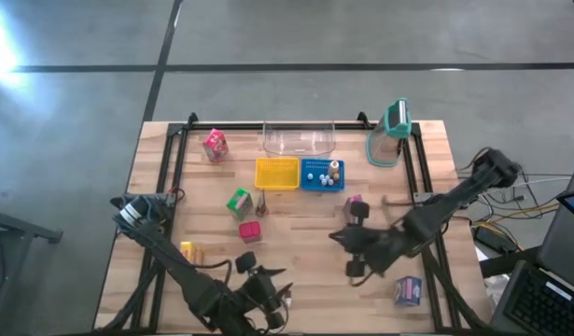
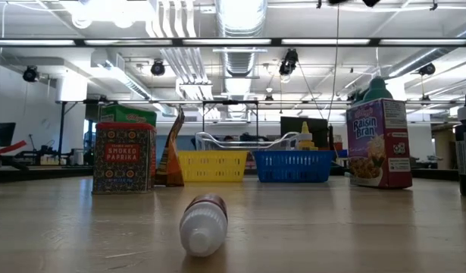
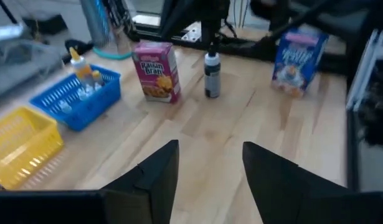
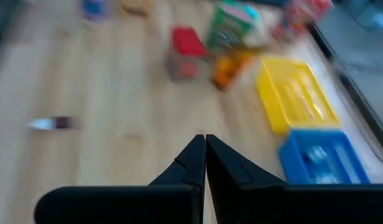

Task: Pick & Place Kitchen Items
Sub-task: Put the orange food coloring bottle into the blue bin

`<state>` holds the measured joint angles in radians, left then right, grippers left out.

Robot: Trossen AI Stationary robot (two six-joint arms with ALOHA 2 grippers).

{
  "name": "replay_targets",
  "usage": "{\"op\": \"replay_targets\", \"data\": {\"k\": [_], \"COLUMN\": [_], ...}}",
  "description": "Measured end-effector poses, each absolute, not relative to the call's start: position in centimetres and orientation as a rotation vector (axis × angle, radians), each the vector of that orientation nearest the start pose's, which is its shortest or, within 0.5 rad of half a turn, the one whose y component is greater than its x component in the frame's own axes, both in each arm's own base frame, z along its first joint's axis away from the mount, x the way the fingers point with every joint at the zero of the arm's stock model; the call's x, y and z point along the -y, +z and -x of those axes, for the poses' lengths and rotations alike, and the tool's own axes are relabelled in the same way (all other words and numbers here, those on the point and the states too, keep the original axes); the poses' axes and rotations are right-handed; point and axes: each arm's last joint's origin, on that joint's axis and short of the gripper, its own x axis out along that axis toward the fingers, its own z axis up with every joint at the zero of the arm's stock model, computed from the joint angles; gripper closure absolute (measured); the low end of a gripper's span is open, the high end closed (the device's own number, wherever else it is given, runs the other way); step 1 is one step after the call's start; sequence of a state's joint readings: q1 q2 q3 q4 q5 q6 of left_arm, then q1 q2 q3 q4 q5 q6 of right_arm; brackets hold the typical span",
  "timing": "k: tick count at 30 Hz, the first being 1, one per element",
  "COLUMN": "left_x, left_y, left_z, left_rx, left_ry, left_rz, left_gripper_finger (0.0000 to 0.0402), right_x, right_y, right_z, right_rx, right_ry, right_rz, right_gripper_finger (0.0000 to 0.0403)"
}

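Taking the yellow basket as the marker and working from the left: the pink carton stands well off to its left near the far rail, the yellow carton lies far down toward the near edge, and the green carton and red carton sit just below the basket's left corner. The left gripper hangs low near the table's near edge, below the basket, its fingers part-way open with only bare wood between them.

Touching the yellow basket's right side is the blue basket, already holding small white balls and a little bottle. A purple raisin-bran carton and a dark bottle stand below and right of it. The right gripper hovers near them, fingers pressed together on nothing.

Risks: the right arm's links pass close over the carton and bottle, so a sweep could topple either. A small bottle lying on its side may roll if nudged.
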<state>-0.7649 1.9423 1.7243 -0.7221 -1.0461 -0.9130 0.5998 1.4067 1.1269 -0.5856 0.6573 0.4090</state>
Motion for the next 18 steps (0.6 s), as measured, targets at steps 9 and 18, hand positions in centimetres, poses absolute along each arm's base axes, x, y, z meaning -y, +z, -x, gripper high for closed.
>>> {"op": "replay_targets", "data": {"k": [9, 18], "left_x": [27.6, 22.4], "left_y": [29.1, 30.1], "left_z": [-32.8, -35.3], "left_rx": [-0.302, -0.35], "left_ry": [0.446, 0.601], "left_rz": [0.407, 0.452], "left_gripper_finger": [0.0219, 0.0239], "right_x": [-9.9, -5.5], "right_y": [31.4, 32.9], "right_z": [-18.3, -12.6], "right_rx": [-0.424, -0.2], "right_ry": [-0.247, -0.494], "right_rz": [0.046, 0.01], "right_gripper_finger": [0.0394, 0.0394]}}
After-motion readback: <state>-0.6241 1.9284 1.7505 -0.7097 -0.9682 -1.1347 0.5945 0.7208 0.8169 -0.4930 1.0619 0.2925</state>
